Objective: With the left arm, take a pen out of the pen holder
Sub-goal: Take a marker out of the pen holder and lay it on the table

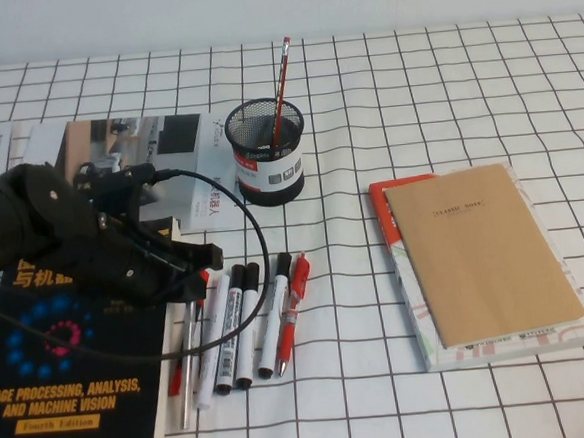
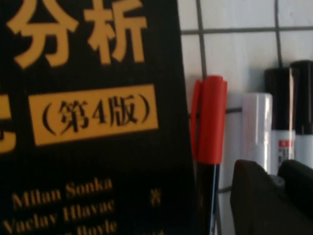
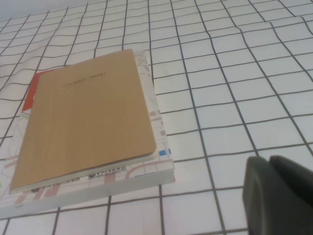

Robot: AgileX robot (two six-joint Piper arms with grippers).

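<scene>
Fingers [image 2: 254, 200] first: looked almost together on left gripper [image 1: 207, 268], low over the pen row [image 1: 239, 323] left of centre, probably the drop-off spot. Spotted red pencil [image 1: 282, 79] leaning in mesh pen holder [image 1: 266, 166], upper middle. Saw right gripper [image 3: 269, 169] closed, idle by notebook [image 3: 88, 117].

Your left arm [image 1: 63, 235] is bulky matte black, with a thin black cable [image 1: 266, 246] looping off it. At its tip, your left gripper [image 1: 212, 257] is black too. Your right gripper [image 3: 276, 196], seen only from its wrist, is rounded dark grey.
</scene>
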